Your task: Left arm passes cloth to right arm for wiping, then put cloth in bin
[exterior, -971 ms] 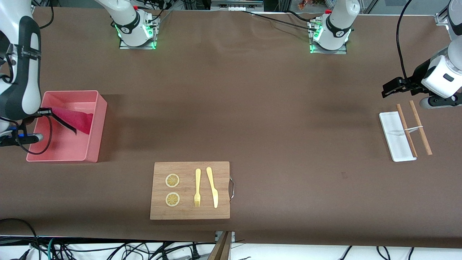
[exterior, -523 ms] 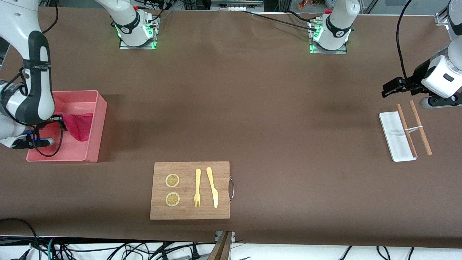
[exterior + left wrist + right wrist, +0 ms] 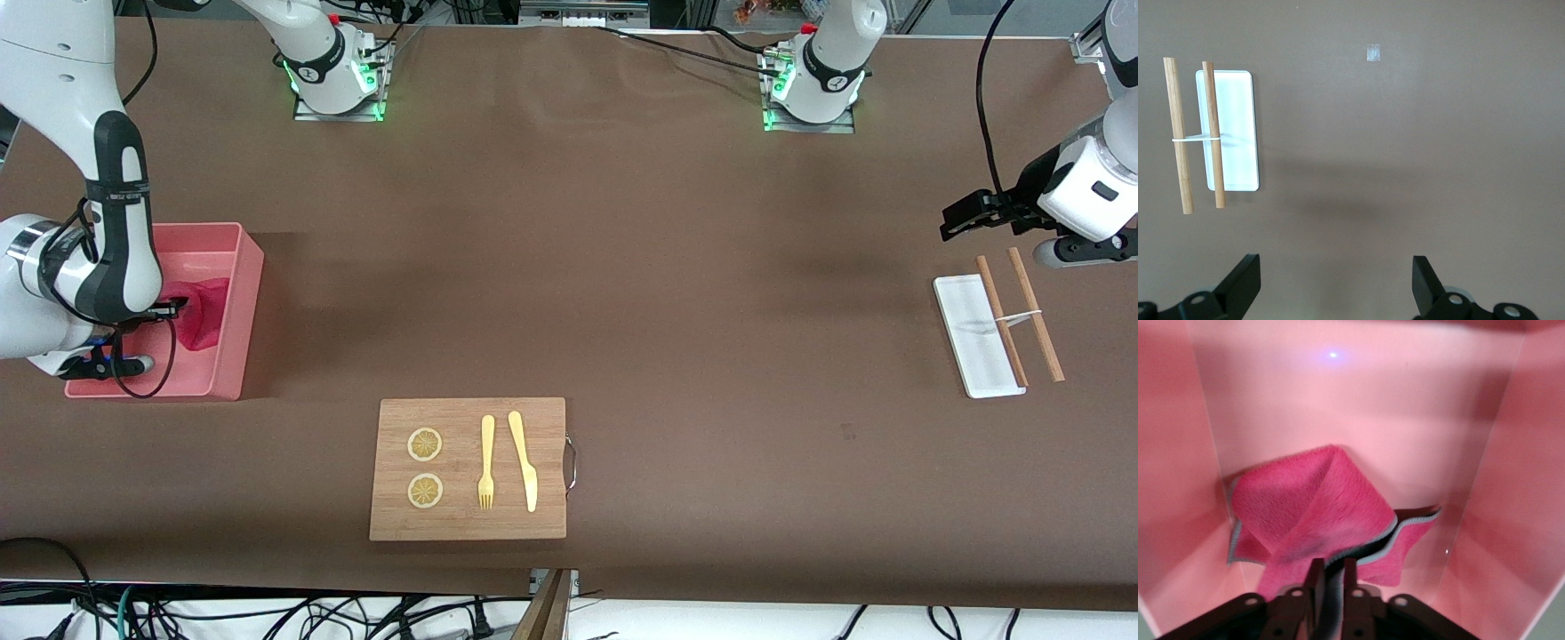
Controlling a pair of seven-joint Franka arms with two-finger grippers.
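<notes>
The crimson-pink cloth hangs bunched inside the pale pink bin at the right arm's end of the table. My right gripper is down in the bin. In the right wrist view its two fingers stand close together on the cloth's dark grey edge, and the rest of the cloth droops against the bin floor. My right gripper is starting to open on that edge. My left gripper waits open and empty over bare table near the left arm's end; in the left wrist view that gripper has its jaws wide apart.
A wooden cutting board with two lemon slices, a fork and a knife lies near the front camera. A flat white tray with two wooden sticks across it lies close to the left gripper.
The right arm has swung in over the bin and gone lower. The cloth, earlier stretched out from the gripper, now hangs bunched deeper in the bin. The left arm has not moved.
</notes>
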